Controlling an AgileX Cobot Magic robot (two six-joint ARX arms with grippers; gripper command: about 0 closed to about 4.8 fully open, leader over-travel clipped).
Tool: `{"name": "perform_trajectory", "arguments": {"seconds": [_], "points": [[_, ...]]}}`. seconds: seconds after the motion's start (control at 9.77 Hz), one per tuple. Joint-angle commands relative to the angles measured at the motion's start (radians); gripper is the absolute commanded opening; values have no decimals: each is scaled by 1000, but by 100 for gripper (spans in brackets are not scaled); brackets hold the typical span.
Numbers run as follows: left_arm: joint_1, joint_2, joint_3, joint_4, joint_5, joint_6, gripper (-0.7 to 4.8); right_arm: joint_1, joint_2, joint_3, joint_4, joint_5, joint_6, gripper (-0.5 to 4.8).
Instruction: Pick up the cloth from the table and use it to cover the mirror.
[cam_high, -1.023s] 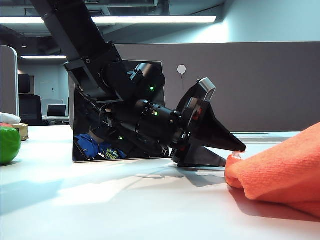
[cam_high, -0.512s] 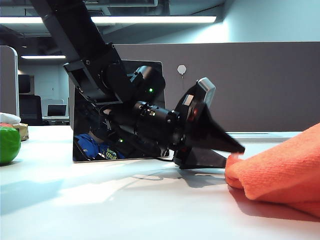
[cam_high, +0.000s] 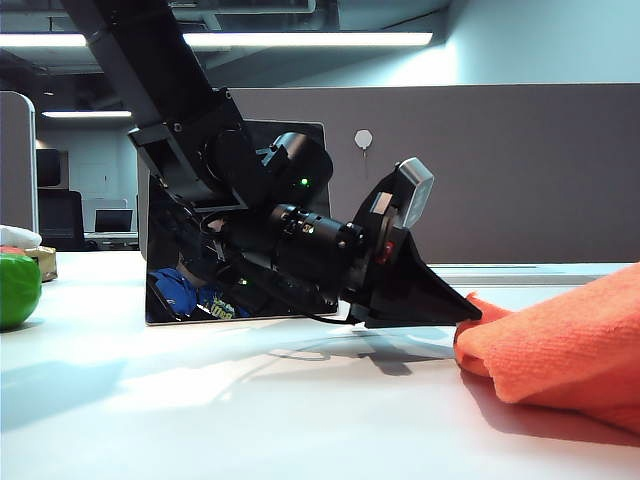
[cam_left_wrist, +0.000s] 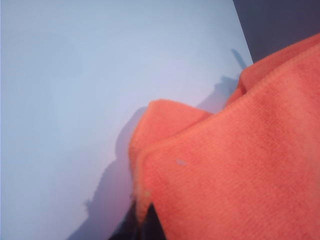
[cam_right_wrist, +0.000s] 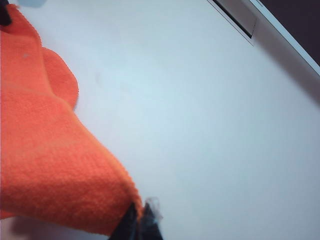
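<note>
Left gripper pinches cloth corner; right gripper clamps edge.

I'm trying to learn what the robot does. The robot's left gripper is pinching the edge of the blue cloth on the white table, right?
Not quite: the cloth is bright orange, not blue, as the exterior view shows. The rest holds: the left gripper is shut on its edge, and it lies on the white table.
</note>
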Motion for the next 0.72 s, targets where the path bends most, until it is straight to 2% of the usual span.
{"name": "perform_trajectory", "arguments": {"seconds": [0.1, 0.2, 0.31, 0.41, 0.61, 0.72], "points": [[-2, -3, 2, 20, 6, 0, -6, 1, 1, 2, 3, 6, 8, -1], [-2, -4, 2, 28, 8, -1, -6, 1, 1, 2, 2, 5, 8, -1], [-2, -20, 2, 75, 11, -48, -6, 2, 1, 2, 8, 6, 4, -1], [-2, -33, 2, 87, 11, -59, -6, 2, 1, 2, 13, 9, 0, -1], [-2, -99, 2, 110, -5, -61, -6, 2, 1, 2, 98, 13, -64, -1], [-2, -189, 2, 103, -83, -74, -6, 2, 2, 2, 305, 27, -197, -1]]}}
